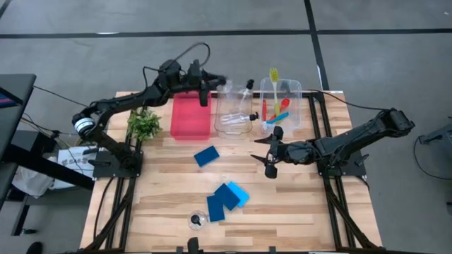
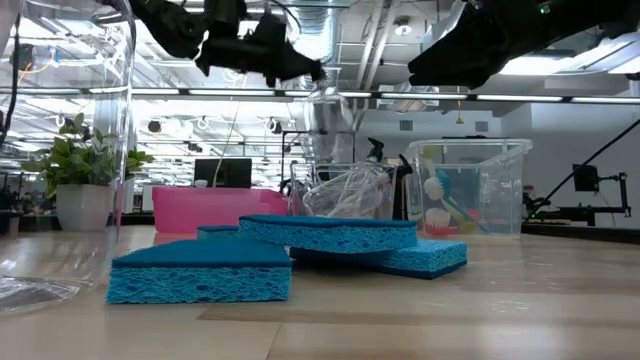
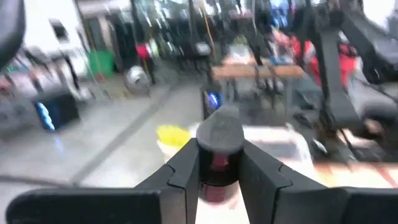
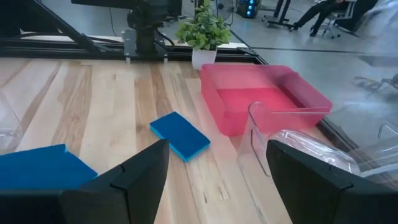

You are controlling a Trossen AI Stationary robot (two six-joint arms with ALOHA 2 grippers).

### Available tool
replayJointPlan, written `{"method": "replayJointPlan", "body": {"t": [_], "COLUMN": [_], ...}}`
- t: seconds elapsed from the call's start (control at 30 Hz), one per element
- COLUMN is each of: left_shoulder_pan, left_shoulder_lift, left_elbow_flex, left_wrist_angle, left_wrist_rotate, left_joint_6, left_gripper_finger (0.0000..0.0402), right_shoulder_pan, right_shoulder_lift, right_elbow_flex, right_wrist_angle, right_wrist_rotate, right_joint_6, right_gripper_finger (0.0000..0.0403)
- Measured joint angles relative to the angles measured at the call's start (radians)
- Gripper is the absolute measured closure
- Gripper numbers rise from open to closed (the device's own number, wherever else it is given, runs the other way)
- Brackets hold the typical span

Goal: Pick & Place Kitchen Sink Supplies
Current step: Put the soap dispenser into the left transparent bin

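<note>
Between the left tool's (image 3: 217,177) dark angular fingers: a round-capped bottle (image 3: 219,134).

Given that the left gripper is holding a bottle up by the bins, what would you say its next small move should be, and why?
Probably lower the left gripper over the clear bin and let go: its fingers are shut on a black-capped bottle, and that bin already holds bottles. The right gripper waits open over the table.
</note>
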Motion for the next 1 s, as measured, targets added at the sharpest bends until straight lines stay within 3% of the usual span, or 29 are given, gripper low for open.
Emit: {"method": "replayJointPlan", "body": {"t": [1.0], "left_shoulder_pan": [-0.002], "left_shoulder_lift": [0.002], "left_elbow_flex": [-0.019], "left_wrist_angle": [-0.061], "left_wrist_rotate": [-0.011], "left_joint_6": [0.007], "left_gripper_finger": [0.031], "right_shoulder_pan": [-0.001], "right_shoulder_lift": [0.0], "right_elbow_flex": [0.001], "right_wrist_angle": [0.005], "right_wrist_rotate": [0.0], "right_joint_6": [0.0], "right_gripper_finger": [0.0138]}}
